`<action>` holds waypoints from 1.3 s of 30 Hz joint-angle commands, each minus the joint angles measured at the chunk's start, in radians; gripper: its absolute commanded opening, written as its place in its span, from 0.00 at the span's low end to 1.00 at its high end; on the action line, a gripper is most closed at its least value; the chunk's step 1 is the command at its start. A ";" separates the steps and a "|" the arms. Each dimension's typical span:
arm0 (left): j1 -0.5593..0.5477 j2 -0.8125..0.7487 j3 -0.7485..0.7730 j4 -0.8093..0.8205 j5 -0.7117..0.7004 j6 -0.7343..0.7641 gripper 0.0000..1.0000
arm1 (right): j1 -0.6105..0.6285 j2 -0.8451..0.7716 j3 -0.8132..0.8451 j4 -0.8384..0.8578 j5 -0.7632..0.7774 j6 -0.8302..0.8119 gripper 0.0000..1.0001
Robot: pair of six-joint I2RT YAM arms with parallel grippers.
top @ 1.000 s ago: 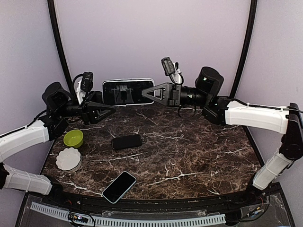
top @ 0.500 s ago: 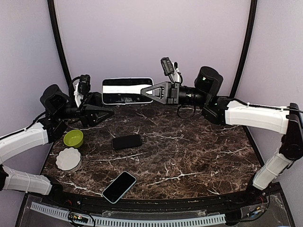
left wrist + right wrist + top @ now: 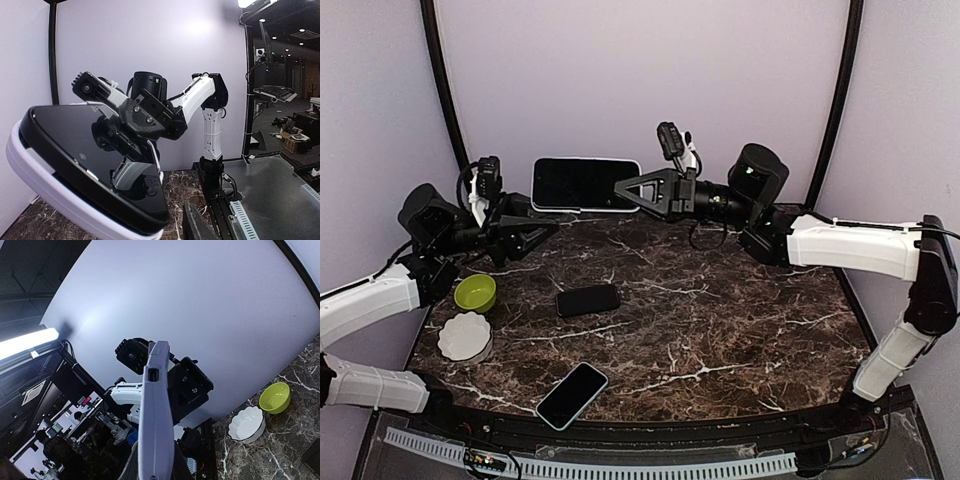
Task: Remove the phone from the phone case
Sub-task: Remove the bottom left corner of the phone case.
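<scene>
Dark marble bench with two arms mounted at its near edge. Right arm reaches across to the far edge. The right jaws are together, clamped on the right end of the white phone case. The case is held in the air above the far edge, left of centre, with its long side level. The phone sits inside the case, its dark screen turned toward the near edge. Left arm is raised at the far left corner. The left jaws lie just below the left end of the case. The left wrist view shows one dark finger beside the case's lower corner, and these jaws are part open. A second phone lies near the near edge, a dark slab left of the bench centre. A white scalloped dish and a green bowl stand along the left edge.
</scene>
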 commanded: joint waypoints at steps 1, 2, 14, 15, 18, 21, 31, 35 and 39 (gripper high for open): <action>0.003 -0.022 -0.015 0.073 -0.013 -0.015 0.33 | -0.006 -0.006 0.024 0.135 0.002 0.023 0.00; 0.004 -0.023 -0.016 0.074 -0.014 -0.017 0.33 | -0.006 -0.007 0.024 0.132 -0.002 0.017 0.00; 0.004 0.000 -0.015 0.108 -0.019 -0.062 0.31 | 0.024 -0.010 0.054 0.002 -0.025 -0.120 0.00; 0.004 0.001 -0.015 0.109 -0.018 -0.063 0.30 | 0.024 -0.010 0.054 0.002 -0.026 -0.121 0.00; 0.004 0.005 -0.013 0.107 -0.016 -0.060 0.27 | 0.027 -0.010 0.052 0.011 -0.032 -0.119 0.00; 0.004 0.007 -0.009 0.085 -0.016 -0.040 0.22 | 0.029 -0.008 0.053 0.029 -0.039 -0.104 0.00; 0.005 -0.028 -0.001 -0.028 -0.118 0.065 0.14 | 0.057 0.002 0.058 0.033 -0.084 -0.059 0.00; 0.007 -0.025 -0.004 -0.013 -0.125 0.044 0.20 | 0.071 -0.010 0.060 -0.019 -0.096 -0.103 0.00; 0.014 -0.020 -0.004 0.006 -0.130 0.011 0.27 | 0.082 -0.011 0.075 -0.042 -0.131 -0.120 0.00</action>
